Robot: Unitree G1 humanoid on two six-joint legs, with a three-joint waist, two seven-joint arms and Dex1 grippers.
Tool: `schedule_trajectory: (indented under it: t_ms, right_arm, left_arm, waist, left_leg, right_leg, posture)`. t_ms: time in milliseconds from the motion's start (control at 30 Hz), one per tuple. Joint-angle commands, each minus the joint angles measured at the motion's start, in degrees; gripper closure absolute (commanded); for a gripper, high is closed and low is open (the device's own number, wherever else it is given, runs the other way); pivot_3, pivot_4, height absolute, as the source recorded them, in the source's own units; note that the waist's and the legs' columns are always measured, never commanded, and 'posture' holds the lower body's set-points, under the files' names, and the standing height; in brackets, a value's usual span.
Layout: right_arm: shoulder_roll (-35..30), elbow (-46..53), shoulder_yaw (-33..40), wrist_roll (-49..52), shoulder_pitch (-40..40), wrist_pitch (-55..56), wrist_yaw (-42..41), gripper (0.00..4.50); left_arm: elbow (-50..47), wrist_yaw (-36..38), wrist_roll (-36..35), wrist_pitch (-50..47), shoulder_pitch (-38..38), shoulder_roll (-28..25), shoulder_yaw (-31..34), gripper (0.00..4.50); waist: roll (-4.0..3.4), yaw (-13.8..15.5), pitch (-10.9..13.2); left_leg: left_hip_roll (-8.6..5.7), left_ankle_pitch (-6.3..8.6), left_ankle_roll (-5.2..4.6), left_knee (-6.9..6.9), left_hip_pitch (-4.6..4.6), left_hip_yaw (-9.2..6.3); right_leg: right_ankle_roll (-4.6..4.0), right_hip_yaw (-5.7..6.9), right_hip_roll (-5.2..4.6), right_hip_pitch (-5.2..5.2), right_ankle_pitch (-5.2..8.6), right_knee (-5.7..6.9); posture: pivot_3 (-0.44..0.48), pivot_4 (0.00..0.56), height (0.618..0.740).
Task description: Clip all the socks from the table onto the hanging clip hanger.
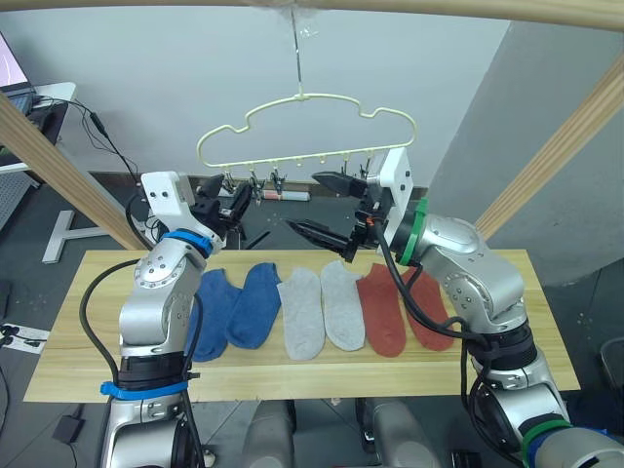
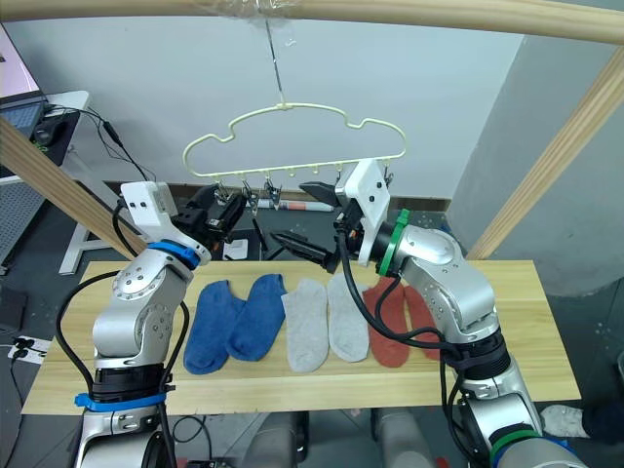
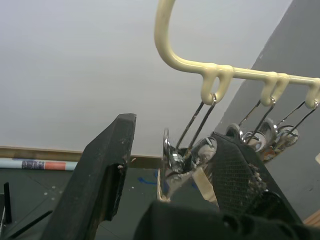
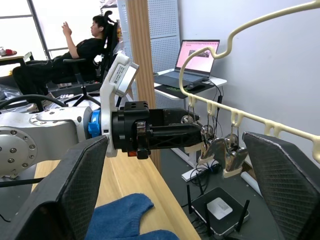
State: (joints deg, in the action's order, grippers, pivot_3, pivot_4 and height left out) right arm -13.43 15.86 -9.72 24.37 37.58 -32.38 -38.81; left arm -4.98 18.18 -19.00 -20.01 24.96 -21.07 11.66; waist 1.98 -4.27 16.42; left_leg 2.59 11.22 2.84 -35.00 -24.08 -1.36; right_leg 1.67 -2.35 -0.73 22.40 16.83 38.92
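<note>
My left gripper (image 1: 226, 203) is raised to the left end of the clip hanger (image 1: 307, 129), and its fingers (image 3: 102, 175) are spread with the leftmost clip (image 3: 187, 152) between them; in the left wrist view one finger touches the clip, but I cannot tell whether the other does. My right gripper (image 1: 330, 208) is also up, in front of the right-hand clips, its two fingers gaping wide, one above the other, holding nothing. The hanger hangs by its metal hook from the round wooden rail (image 1: 468, 10) overhead, above the far edge of the table (image 1: 507, 366).

All six socks lie flat in a row on the table below my arms: two blue socks (image 1: 239, 307) on the left, two light grey socks (image 1: 322, 307) in the middle, two rust red socks (image 1: 390, 310) on the right, partly covered by my right arm.

Through the right wrist view I see a laptop (image 4: 192, 62) on a desk, and a person (image 4: 82, 52) sitting in a chair, well away.
</note>
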Motion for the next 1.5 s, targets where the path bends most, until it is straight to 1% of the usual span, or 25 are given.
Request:
schedule_trajectory:
  t_ms: [33, 100, 133, 200, 267, 300, 433, 533, 567, 633, 700, 767, 867, 967, 1033, 1100, 1333, 1433, 1467, 1500]
  right_arm:
    - [-0.5, 2.8, 1.6, 1.4, 0.3, -0.4, 0.5, 0.00]
    - [-0.5, 2.9, 1.7, 1.5, 0.2, -0.7, 0.8, 0.00]
    - [-0.5, 3.0, 1.9, 1.6, 0.1, -1.0, 1.0, 0.00]
    - [-0.9, 3.2, 2.0, 1.6, -0.5, -1.4, 1.2, 0.00]
    - [-2.4, 3.0, 1.7, -0.1, -2.2, -1.0, 1.5, 0.00]
    - [-3.4, 2.7, 1.5, -1.8, -3.6, -0.7, 2.5, 0.00]
    - [-10.1, -1.1, 1.8, -10.8, -16.0, 1.0, 7.9, 0.00]
    - [-16.3, -8.5, -0.6, -19.3, -23.0, 9.1, 9.0, 0.00]
    - [-16.6, -11.9, -0.1, -20.3, -23.7, 9.8, 10.2, 0.00]
    - [-16.1, -19.0, 0.5, -22.0, -23.0, 11.2, 12.3, 0.00]
    - [-14.3, -24.8, 1.6, -22.3, -20.8, 11.7, 14.1, 0.00]
    - [-11.8, -30.4, 3.0, -21.7, -18.0, 10.2, 15.9, 0.00]
    - [-9.0, -35.3, 4.2, -20.8, -15.5, 8.4, 16.3, 0.00]
    - [-7.8, -37.3, 3.0, -21.3, -15.1, 8.6, 14.2, 0.00]
    - [-7.4, -37.5, 2.9, -21.1, -15.6, 7.6, 13.2, 0.38]
    - [-7.7, -37.5, 2.8, -21.2, -16.3, 6.9, 12.2, 0.93]
    - [-10.1, -35.6, 3.1, -21.9, -19.1, 6.3, 9.5, 3.36]
    - [-13.0, -32.9, 1.5, -23.0, -20.4, 8.2, 6.2, 4.37]
    - [-14.7, -30.9, 0.9, -23.8, -21.1, 10.1, 5.0, 4.46]
    - [-15.8, -29.5, 0.6, -24.2, -21.5, 11.3, 4.3, 4.46]
  left_arm:
    - [-1.3, 0.7, 0.0, 2.0, 0.8, -0.4, 0.5, 2.39]
    - [-1.0, 0.9, -0.2, 2.1, 1.0, -0.5, 0.6, 2.98]
    - [-0.9, 1.0, -0.3, 2.1, 1.1, -0.5, 0.6, 3.35]
    - [-0.8, 1.3, -0.4, 2.2, 1.2, -0.5, 0.6, 3.88]
    - [-0.7, 1.6, -0.4, 2.2, 1.3, -0.4, 0.6, 4.24]
    - [-0.8, 1.7, -0.3, 2.3, 1.4, -0.4, 0.6, 4.32]
    - [-1.1, 1.6, -0.1, 2.0, 1.4, -0.7, 0.7, 4.32]
    - [-0.8, 1.0, 1.3, 1.3, 0.6, -1.6, 0.3, 4.32]
    - [-0.8, 1.1, 1.4, 1.5, 0.4, -1.6, 0.1, 4.32]
    - [-0.7, 1.1, 1.4, 1.6, 0.2, -1.5, 0.0, 4.32]
    - [-0.7, 1.2, 1.4, 1.5, 0.2, -1.4, -0.1, 4.32]
    - [-0.5, 1.5, 1.5, 1.4, 0.4, -1.4, -0.3, 4.32]
    - [-0.3, 1.6, 1.6, 1.2, 0.8, -1.5, -0.4, 4.32]
    - [-0.2, 1.8, 1.6, 1.1, 0.8, -1.7, -0.3, 4.32]
    - [-0.4, 1.8, 1.6, 1.1, 0.7, -1.9, -0.2, 4.32]
    - [-0.3, 1.8, 1.7, 0.9, 0.7, -2.1, 0.0, 4.32]
    - [-0.8, 1.7, 1.5, 0.6, 0.1, -2.5, 0.5, 4.32]
    - [-0.7, 1.7, 1.4, 0.7, -0.1, -2.6, 0.8, 4.32]
    - [-0.7, 1.5, 0.9, 0.2, -0.2, -2.5, 1.2, 4.32]
    - [-0.8, 1.4, 0.5, -0.2, -0.3, -2.4, 1.5, 4.32]
  waist:
    - [0.00, -0.2, 0.0]
    - [-0.01, -0.4, 0.0]
    - [0.00, -0.4, 0.0]
    - [-0.01, -0.5, 0.0]
    - [-0.01, -0.5, 0.0]
    - [-0.01, -0.5, 0.1]
    - [0.01, -0.1, 0.0]
    - [0.03, -0.1, 0.1]
    - [0.05, -0.3, 0.1]
    - [0.04, -0.8, 0.2]
    - [0.10, -1.3, 0.3]
    - [0.11, -1.6, 0.4]
    - [0.11, -1.4, 0.5]
    - [0.13, -1.1, 0.5]
    - [0.13, -0.9, 0.5]
    - [0.13, -0.8, 0.5]
    - [0.13, -0.5, 0.5]
    - [0.13, -0.5, 0.5]
    - [0.13, -0.4, 0.5]
    - [0.13, -0.4, 0.5]
  left_leg:
    - [0.00, 0.00, 0.00, 0.00, -0.02, 0.00]
    - [0.02, 0.00, 0.00, 0.00, -0.04, 0.00]
    - [0.02, 0.00, 0.00, 0.00, -0.06, 0.00]
    - [0.02, 0.00, 0.00, 0.00, -0.09, 0.00]
    - [0.01, 0.00, 0.00, 0.00, -0.09, 0.00]
    - [0.01, 0.00, 0.00, 0.00, -0.10, 0.00]
    - [0.01, 0.00, 0.00, 0.01, -0.20, -0.04]
    - [-0.13, 0.00, 0.01, 0.00, -0.36, 0.07]
    - [-0.17, 0.00, 0.01, 0.00, -0.37, 0.12]
    - [-0.17, -0.01, 0.01, -0.01, -0.36, 0.17]
    - [-0.25, -0.02, 0.03, -0.02, -0.33, 0.32]
    - [-0.04, -0.12, 0.19, -0.03, -0.33, 0.28]
    - [0.14, -0.26, 0.42, -0.01, -0.33, 0.08]
    - [0.15, -0.30, 0.49, 0.00, -0.37, 0.06]
    - [0.11, -0.30, 0.49, 0.00, -0.38, 0.13]
    - [0.09, -0.29, 0.49, 0.00, -0.38, 0.15]
    - [0.08, -0.30, 0.50, -0.01, -0.37, 0.08]
    - [0.07, -0.30, 0.50, -0.03, -0.37, 0.08]
    - [0.06, -0.30, 0.50, -0.04, -0.37, 0.08]
    - [0.07, -0.30, 0.50, -0.04, -0.37, 0.08]
  right_leg:
    - [0.00, 0.00, 0.00, 0.01, 0.00, 0.00]
    - [0.00, 0.00, -0.01, 0.03, 0.00, -0.01]
    - [0.00, -0.01, -0.01, 0.06, 0.00, -0.01]
    - [0.00, 0.00, -0.01, 0.09, 0.00, -0.01]
    - [0.00, 0.00, -0.01, 0.09, 0.00, 0.00]
    - [0.00, 0.00, -0.01, 0.09, 0.00, -0.01]
    - [0.12, 0.05, -0.21, 0.09, 0.07, -0.06]
    - [0.20, -0.03, -0.38, 0.25, 0.10, -0.06]
    - [0.23, -0.07, -0.41, 0.29, 0.10, -0.06]
    - [0.27, -0.14, -0.40, 0.33, 0.07, -0.03]
    - [0.28, -0.27, -0.23, 0.42, 0.07, 0.00]
    - [0.30, -0.28, 0.07, 0.51, 0.07, 0.04]
    - [0.24, -0.21, 0.37, 0.55, 0.03, 0.13]
    - [0.23, -0.20, 0.38, 0.55, 0.03, 0.11]
    - [0.26, -0.24, 0.31, 0.55, 0.00, 0.07]
    - [0.25, -0.25, 0.27, 0.55, -0.03, 0.06]
    - [0.31, -0.18, 0.27, 0.50, -0.03, 0.08]
    - [0.34, -0.19, 0.26, 0.49, -0.04, 0.07]
    - [0.35, -0.19, 0.26, 0.48, -0.04, 0.07]
    - [0.35, -0.19, 0.26, 0.48, -0.03, 0.06]
  posture:
    - [-0.154, 0.308, 0.740]
    - [-0.158, 0.310, 0.740]
    - [-0.158, 0.310, 0.740]
    - [-0.158, 0.310, 0.740]
    - [-0.158, 0.310, 0.740]
    - [-0.152, 0.309, 0.740]
    - [-0.141, 0.305, 0.740]
    - [-0.141, 0.308, 0.740]
    - [-0.142, 0.312, 0.740]
    - [-0.142, 0.312, 0.740]
    - [-0.144, 0.313, 0.740]
    - [-0.144, 0.313, 0.740]
    - [-0.140, 0.314, 0.740]
    - [-0.136, 0.317, 0.740]
    - [-0.129, 0.316, 0.740]
    - [-0.129, 0.316, 0.740]
    - [-0.110, 0.315, 0.740]
    - [-0.109, 0.316, 0.740]
    - [-0.107, 0.315, 0.740]
    - [-0.107, 0.315, 0.740]
